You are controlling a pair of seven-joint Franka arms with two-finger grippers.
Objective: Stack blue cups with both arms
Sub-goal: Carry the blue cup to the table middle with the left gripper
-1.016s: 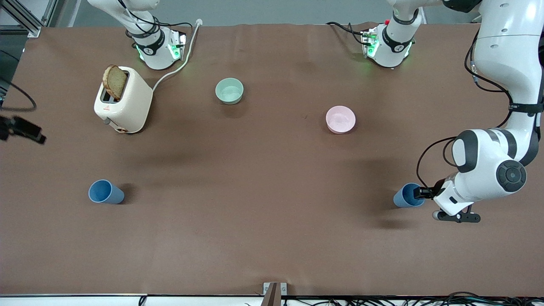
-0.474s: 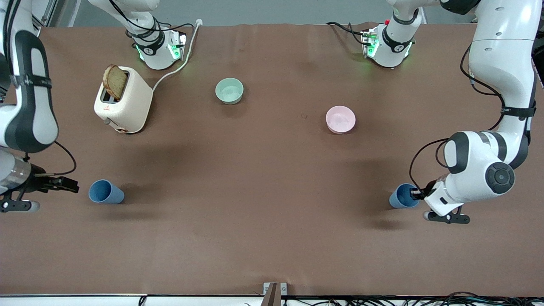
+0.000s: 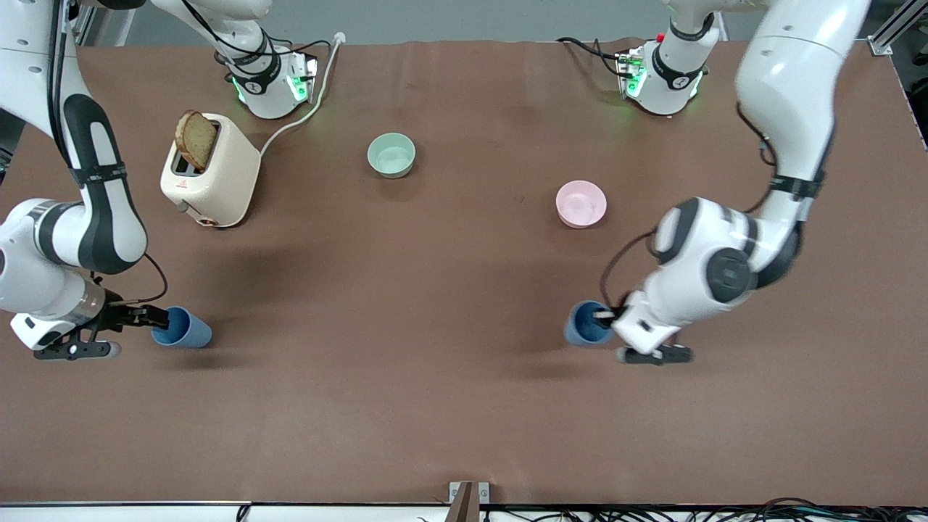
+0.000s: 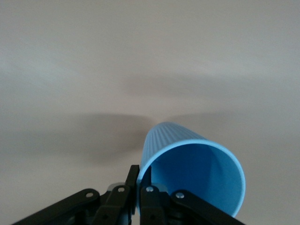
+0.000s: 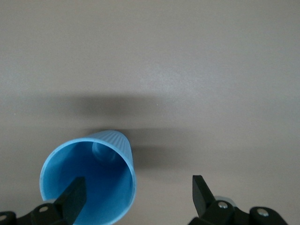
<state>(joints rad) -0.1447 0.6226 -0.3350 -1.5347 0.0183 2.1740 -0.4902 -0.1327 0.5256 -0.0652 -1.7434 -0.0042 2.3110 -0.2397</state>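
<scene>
The left gripper (image 3: pixel 602 317) is clamped on the rim of one blue cup (image 3: pixel 584 324), held over the desk (image 3: pixel 435 377). The right gripper (image 3: pixel 156 317) is spread wide at the rim of the other blue cup (image 3: pixel 181 328), which stands on the desk nearer the front camera than the toaster (image 3: pixel 210 170).

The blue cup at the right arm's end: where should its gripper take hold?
By the rim wall. This blue cup stands upright, mouth open upward, and the open right gripper already has one finger inside, so pinch the wall from above.
</scene>
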